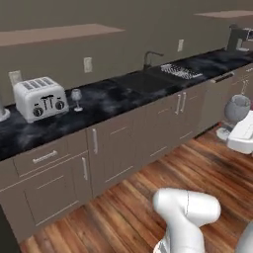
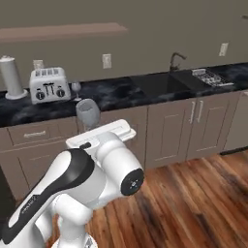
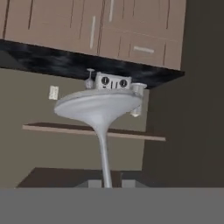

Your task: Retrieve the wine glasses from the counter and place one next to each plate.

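While pinched by stem, clear round-bowled wine glass (image 2: 87, 114)

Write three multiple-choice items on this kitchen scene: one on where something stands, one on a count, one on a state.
1. Where does the wine glass on the counter stand?
A. in the sink
B. just beside the toaster
C. on the floor

2. How many wine glasses are in sight?
A. two
B. four
C. none

3. What is the gripper doing?
A. open, holding nothing
B. gripping the toaster
C. shut on a glass stem

Answers:
1. B: the wine glass stands close to the toaster.
2. A: one on the counter, one held glass in the air.
3. C: the gripper clamps the thin stem.
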Controlling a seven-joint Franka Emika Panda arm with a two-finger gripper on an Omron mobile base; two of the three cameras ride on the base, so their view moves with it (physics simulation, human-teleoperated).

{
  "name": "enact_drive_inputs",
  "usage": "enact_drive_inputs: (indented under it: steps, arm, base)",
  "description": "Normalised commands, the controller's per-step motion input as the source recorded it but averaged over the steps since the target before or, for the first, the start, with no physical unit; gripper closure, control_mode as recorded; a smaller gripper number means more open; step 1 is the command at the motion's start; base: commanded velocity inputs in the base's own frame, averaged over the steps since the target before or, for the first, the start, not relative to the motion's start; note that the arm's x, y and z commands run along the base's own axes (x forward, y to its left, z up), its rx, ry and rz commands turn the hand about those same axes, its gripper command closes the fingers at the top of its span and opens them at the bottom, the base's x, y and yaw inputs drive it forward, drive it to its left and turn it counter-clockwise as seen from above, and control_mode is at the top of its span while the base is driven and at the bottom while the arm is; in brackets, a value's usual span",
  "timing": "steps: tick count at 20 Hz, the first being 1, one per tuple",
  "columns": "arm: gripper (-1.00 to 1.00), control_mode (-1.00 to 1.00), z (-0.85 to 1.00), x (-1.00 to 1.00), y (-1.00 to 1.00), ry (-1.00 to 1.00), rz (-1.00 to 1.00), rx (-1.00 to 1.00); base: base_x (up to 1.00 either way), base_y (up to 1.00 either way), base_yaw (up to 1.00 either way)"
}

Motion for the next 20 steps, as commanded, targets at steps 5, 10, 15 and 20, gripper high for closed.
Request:
enact_drive_inputs:
  steps: [5,10,15,20]
  arm:
    - [1.0,1.0,0.0,0.0,0.0,0.0,0.0,0.0]
    - [1.0,1.0,0.0,0.0,0.0,0.0,0.0,0.0]
    - [1.0,1.0,0.0,0.0,0.0,0.0,0.0,0.0]
    - [1.0,1.0,0.0,0.0,0.0,0.0,0.0,0.0]
  base:
    - [0.0,0.0,-1.0]
    - [0.0,0.0,-1.0]
    - [0.0,0.0,-1.0]
    - [0.0,0.02,-1.0]
